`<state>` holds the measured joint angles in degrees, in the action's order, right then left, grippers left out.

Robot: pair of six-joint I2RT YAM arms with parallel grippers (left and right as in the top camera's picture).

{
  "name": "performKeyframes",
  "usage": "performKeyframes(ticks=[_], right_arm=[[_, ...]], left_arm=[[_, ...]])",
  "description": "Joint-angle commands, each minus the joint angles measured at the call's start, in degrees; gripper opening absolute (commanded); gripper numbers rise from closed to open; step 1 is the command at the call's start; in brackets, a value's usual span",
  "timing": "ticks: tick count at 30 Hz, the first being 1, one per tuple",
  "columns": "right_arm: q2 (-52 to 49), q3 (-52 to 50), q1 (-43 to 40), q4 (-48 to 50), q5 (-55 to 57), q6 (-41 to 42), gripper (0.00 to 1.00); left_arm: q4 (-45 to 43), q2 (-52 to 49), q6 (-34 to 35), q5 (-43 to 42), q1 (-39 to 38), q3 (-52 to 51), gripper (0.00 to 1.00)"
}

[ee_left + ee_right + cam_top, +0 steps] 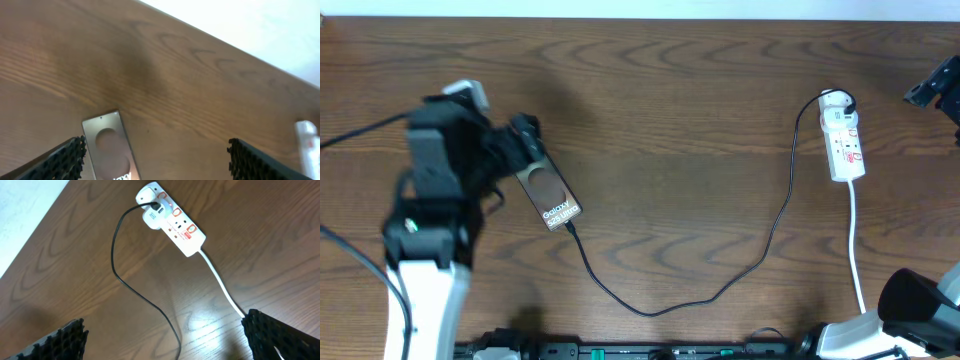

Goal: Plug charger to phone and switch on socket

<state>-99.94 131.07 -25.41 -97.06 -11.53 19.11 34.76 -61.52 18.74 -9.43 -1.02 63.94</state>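
The phone lies flat on the wooden table at the left, screen up with white "Galaxy" lettering. It also shows in the left wrist view. The charger cable runs from the phone's near end in a long loop to a plug at the far end of the socket strip; its tip touches the phone's edge. My left gripper is open, above the phone's far end, with the phone next to its left finger. My right gripper is open and empty, above the table short of the socket strip, with the cable well below its fingers.
The strip's white cord runs toward the table's front edge and passes well below my right finger. The table's far edge meets a white wall. My right arm's base stands at the front right.
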Motion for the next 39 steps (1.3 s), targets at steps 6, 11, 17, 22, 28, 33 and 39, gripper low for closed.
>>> performKeyframes(ticks=[6,11,17,22,28,33,39], right_arm=[[0.46,0.46,0.28,-0.11,0.28,0.79,0.99],[0.46,0.46,0.28,-0.11,0.26,0.79,0.99],[0.44,0.46,0.28,-0.11,0.28,0.79,0.99],[0.46,0.46,0.28,-0.11,0.28,0.79,0.99],[0.44,0.46,0.28,-0.11,0.28,0.79,0.99],[0.44,0.46,0.28,-0.11,0.26,0.79,0.99],[0.46,0.46,0.28,-0.11,0.28,0.79,0.99]], left_arm=[[-25.24,22.75,-1.16,20.44,-8.17,-23.34,0.89],[-41.86,36.74,-2.56,20.41,-8.17,-38.64,0.90],[-50.95,47.23,-5.01,20.15,-7.54,-49.37,0.89],[-50.95,53.55,-7.13,18.51,-5.92,-54.71,0.89],[-50.95,61.59,-10.16,14.08,-3.04,-60.89,0.89],[-49.29,61.44,-10.19,13.53,-2.25,-63.71,0.89],[-41.00,61.44,-10.16,13.68,-2.25,-63.71,0.90]])
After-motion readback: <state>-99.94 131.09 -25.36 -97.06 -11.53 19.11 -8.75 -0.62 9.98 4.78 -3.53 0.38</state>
